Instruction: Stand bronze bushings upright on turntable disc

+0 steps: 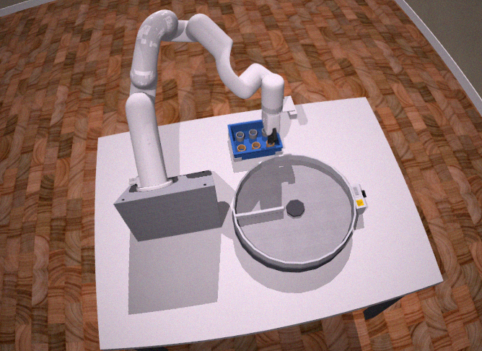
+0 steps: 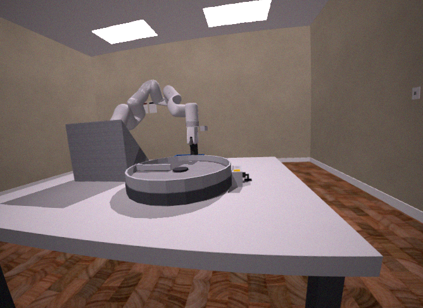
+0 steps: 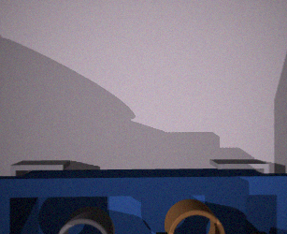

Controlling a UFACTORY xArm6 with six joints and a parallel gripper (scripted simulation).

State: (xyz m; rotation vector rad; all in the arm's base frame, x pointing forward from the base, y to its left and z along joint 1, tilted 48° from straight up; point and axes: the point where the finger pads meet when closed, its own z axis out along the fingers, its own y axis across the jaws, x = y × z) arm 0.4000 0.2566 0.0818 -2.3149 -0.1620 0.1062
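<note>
The blue crate (image 1: 255, 140) stands behind the turntable. Its back row holds three steel bushings (image 1: 252, 133). Its front row holds three bronze bushings (image 1: 255, 144), all upright. My gripper (image 1: 271, 138) points straight down into the crate's right end, at the right front bronze bushing. Its fingers stand partly open and I cannot see them gripping it. The wrist view shows the crate wall (image 3: 142, 197) with a steel bushing (image 3: 86, 222) and a bronze bushing (image 3: 191, 214) at the bottom edge; the fingers are out of view there. The turntable's disc (image 1: 312, 226) with its dark hub (image 1: 294, 208) holds no bushings.
A raised rim rings the disc, and a white bar (image 1: 259, 215) runs from the rim to the hub. A control box (image 1: 360, 201) sits on the turntable's right side. The arm's grey base block (image 1: 167, 204) stands at the left. A small white bracket is mounted on the arm's wrist.
</note>
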